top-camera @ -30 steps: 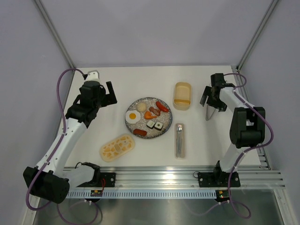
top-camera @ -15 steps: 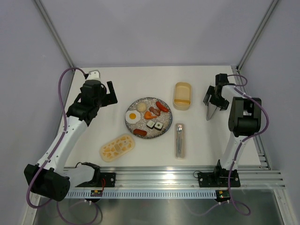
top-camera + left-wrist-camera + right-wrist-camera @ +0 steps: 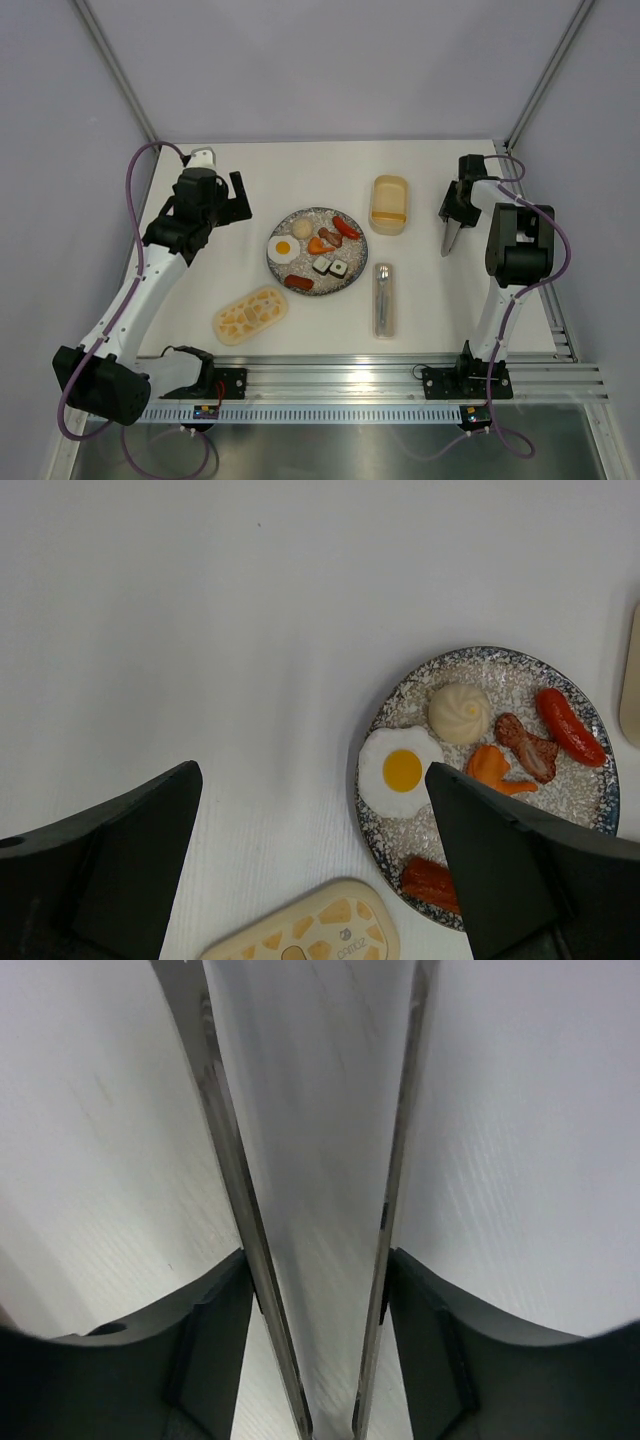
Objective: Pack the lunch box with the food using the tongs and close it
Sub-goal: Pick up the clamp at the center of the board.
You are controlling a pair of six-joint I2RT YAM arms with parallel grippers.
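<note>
Right wrist: R gripper (image 3: 318,1260) black jaws pinch both slim shiny metal arms of tongs (image 3: 222,1130), narrow V, frame centre. L gripper (image 3: 310,770) splayed wide, released.

Room lies left of plate (image 3: 352,278); lunch box (image 3: 390,180) and cutlery case (image 3: 384,298) apparently crowd its right.

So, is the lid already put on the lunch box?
No, the yellow-patterned lid lies flat on the table, apart from the open lunch box, with the speckled plate between them.
</note>
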